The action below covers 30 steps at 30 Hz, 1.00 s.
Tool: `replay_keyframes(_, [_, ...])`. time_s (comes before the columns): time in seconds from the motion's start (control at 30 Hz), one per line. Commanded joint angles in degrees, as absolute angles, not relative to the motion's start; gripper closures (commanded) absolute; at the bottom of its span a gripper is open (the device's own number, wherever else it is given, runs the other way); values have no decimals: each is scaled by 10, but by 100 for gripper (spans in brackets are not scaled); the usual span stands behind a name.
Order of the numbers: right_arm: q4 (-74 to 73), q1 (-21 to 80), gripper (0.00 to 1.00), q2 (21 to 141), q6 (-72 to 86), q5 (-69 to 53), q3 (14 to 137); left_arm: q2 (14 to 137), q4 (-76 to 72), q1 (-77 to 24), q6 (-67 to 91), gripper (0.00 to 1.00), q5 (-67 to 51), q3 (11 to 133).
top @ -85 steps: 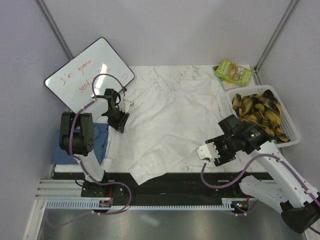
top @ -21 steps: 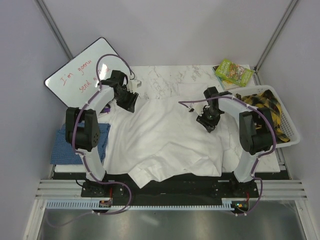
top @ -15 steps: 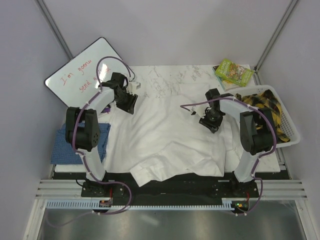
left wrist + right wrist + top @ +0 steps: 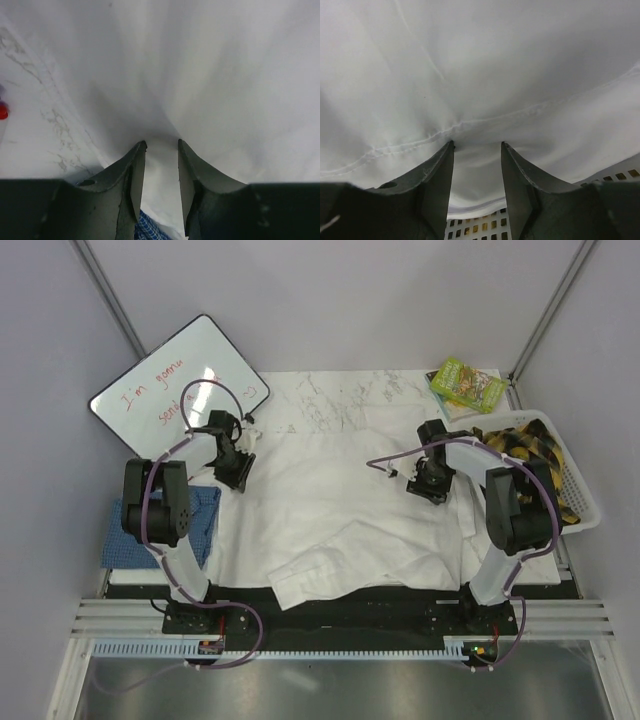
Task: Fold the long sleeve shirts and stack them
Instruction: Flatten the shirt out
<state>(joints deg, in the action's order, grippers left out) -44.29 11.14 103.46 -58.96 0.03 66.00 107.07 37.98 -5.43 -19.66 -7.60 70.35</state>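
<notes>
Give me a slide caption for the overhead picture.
Left gripper and right gripper are open over a white shirt spread across the marble table.

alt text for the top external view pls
A large white shirt lies spread over a marble table, the left gripper and right gripper open over its cloth at either side. A blue checked shirt sits at the left edge by a whiteboard; a basket of yellow-black plaid cloth and a green book sit right.

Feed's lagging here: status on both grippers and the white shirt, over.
Left gripper, right gripper both part open over white shirt. Shirt spread out, near edge bunched. Blue check shirt off to its left, not in the way.
</notes>
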Motion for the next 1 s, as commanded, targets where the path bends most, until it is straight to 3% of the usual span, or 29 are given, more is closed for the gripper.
replay_keyframes(0.0, [-524, 126, 49, 992, -614, -66, 644, 1030, 392, -31, -251, 60, -51, 654])
replay_keyframes(0.07, [-549, 128, 48, 985, -577, -115, 678, 1000, 403, -31, -273, 56, -92, 657])
replay_keyframes(0.23, [-584, 107, 41, 1048, -455, -242, 922, 967, 436, -44, -279, 47, -190, 728])
replay_keyframes(0.33, [-547, 105, 39, 1117, -367, -226, 1041, 987, 436, -47, -273, 44, -197, 787])
replay_keyframes(0.4, [-507, 105, 39, 1171, -317, -193, 1105, 1014, 436, -46, -280, 27, -198, 826])
replay_keyframes(0.43, [-499, 103, 39, 1189, -313, -167, 1121, 1020, 436, -46, -286, 12, -210, 835])
replay_keyframes(0.47, [-493, 100, 40, 1218, -312, -158, 1148, 1029, 433, -46, -288, 9, -215, 843])
replay_keyframes(0.77, [-323, 83, 33, 1295, -195, -5, 1169, 1099, 388, -46, -256, 8, -220, 905])
replay_keyframes(0.97, [-292, 74, 29, 1341, -156, 18, 1197, 1119, 381, -46, -249, 9, -221, 916])
